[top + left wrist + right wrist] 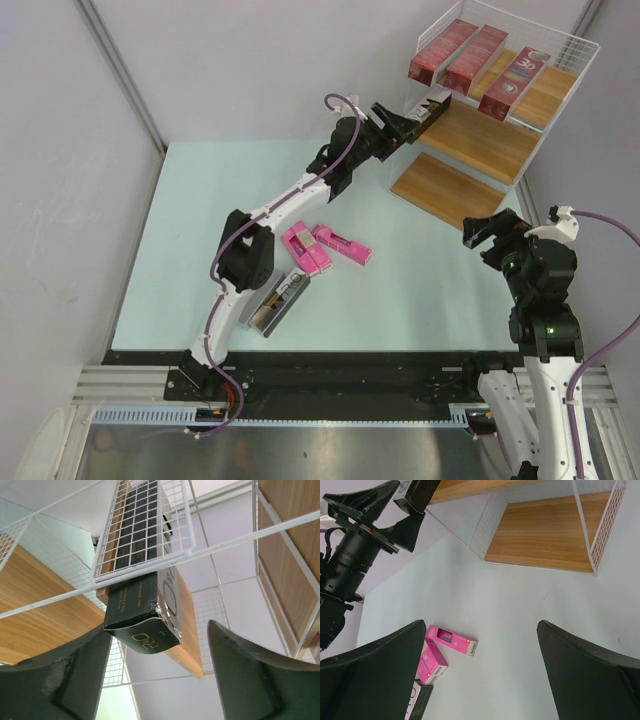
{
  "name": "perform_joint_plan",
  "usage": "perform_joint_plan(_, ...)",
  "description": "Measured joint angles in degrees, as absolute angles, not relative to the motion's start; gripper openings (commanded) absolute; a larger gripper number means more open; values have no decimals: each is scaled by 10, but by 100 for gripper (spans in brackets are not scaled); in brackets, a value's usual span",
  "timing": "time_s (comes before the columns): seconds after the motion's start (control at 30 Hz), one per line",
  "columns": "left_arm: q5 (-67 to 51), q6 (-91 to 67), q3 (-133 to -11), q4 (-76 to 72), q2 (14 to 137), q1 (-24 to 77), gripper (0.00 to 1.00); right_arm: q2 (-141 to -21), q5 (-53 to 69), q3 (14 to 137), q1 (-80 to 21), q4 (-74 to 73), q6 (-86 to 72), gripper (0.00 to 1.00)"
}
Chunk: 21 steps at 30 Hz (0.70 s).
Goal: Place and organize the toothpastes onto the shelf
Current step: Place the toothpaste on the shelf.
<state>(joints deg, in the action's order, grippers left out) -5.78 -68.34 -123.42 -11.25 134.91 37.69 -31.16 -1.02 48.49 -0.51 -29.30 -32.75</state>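
Note:
The white wire shelf [480, 145] stands at the far right. Three dark red toothpaste cartons [477, 57] lie side by side on its top board. My left gripper [405, 125] is open at the left edge of the middle board. A silver-grey carton with black ends [145, 615] lies on that board under the wire, its near end between my fingers, close to the left one and well apart from the right one [250, 675]. My right gripper [490, 228] is open and empty above the table in front of the shelf. Pink cartons [340, 245] lie mid-table.
Silver-grey cartons [278, 300] lie beside the left arm, just near of the pink ones. The right wrist view shows pink cartons [451, 640] and a silver-grey one [417, 702] at lower left. The lowest board [445, 190] is bare. Grey walls enclose the table.

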Motion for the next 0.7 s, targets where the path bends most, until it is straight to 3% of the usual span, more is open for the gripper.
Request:
perform_joint_plan(0.1,-61,-679,-1234,-118,1349,377,100,-312,-10,485,-5,-295,-328,100)
perform_joint_plan(0.7,-68,-642,-1071,-235,1275,377,100,-313,-10,485,-5,-298,-328,100)
